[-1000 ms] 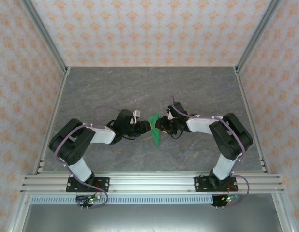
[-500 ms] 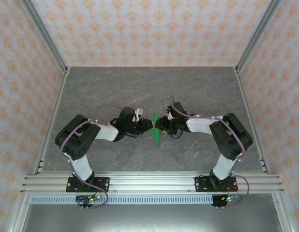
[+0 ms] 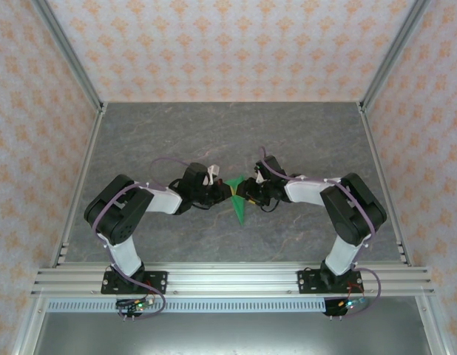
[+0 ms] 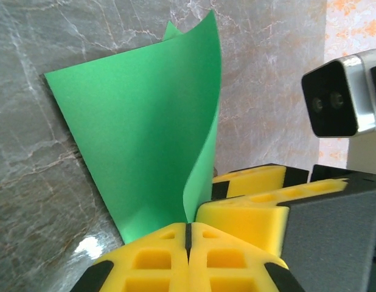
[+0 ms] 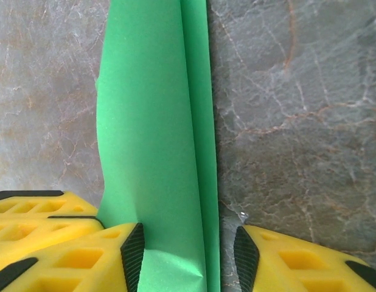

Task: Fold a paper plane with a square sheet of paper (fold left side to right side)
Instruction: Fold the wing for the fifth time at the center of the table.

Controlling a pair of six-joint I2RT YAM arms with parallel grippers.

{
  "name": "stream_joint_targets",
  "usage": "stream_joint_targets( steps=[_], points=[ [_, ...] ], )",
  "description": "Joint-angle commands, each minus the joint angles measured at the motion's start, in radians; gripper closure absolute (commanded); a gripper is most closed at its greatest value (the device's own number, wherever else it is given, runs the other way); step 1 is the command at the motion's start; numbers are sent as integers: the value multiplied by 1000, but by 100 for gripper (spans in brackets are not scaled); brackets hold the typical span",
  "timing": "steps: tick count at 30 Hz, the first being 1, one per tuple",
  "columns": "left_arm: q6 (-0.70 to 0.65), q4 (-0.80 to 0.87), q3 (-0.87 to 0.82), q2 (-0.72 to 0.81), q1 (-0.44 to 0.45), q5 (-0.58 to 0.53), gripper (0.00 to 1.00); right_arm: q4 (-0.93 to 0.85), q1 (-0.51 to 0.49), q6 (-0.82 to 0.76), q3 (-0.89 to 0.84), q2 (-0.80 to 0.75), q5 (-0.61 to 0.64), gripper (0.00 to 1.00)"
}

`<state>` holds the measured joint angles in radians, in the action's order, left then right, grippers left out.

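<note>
The left gripper (image 4: 188, 234) is clenched: in the left wrist view its two yellow fingers meet in a tight seam at the bottom centre of the frame, and the lower edge of a raised flap of the green paper (image 4: 139, 134) runs down into that seam, so the flap is pinched there. The flap stands up off the table (image 3: 214, 133) and curls to the right, its tip near the top centre of the frame. Just right of the clenched fingers sits a yellow finger of the other arm, with that arm's wrist camera (image 4: 341, 97) at the right edge. The right gripper (image 5: 183, 246) is released: in its own view the black pads stand apart at the bottom of the frame, and the paper lies flat between them as a long strip with a lengthwise crease, running to the top edge. The strip touches the left pad, while a sliver of grey stone shows before the right pad. In the overhead view both grippers meet at the middle of the table, the paper between them, its narrow point reaching toward the bottom of the frame.
</note>
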<state>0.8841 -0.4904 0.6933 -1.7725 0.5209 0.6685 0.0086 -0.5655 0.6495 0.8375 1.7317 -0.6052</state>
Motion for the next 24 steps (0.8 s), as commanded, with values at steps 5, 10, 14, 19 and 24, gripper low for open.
stream_joint_targets(
  steps=[5, 10, 14, 19, 24],
  points=[
    [-110, 65, 41, -31, -31, -3, 100, -8, -33, -34, -46, -36, 49, 49],
    [-147, 67, 66, -50, -34, 25, 100, -12, -33, -38, -56, -74, 54, 49],
    [-171, 92, 89, -66, -35, 24, 100, -14, -33, -40, -69, -116, 67, 49],
    [-170, 85, 104, -93, -35, 38, 100, -14, -33, -34, -74, -151, 66, 49],
    [-178, 99, 109, -103, -36, 31, 100, 77, -5, 17, -82, -162, 5, 50]
  ],
)
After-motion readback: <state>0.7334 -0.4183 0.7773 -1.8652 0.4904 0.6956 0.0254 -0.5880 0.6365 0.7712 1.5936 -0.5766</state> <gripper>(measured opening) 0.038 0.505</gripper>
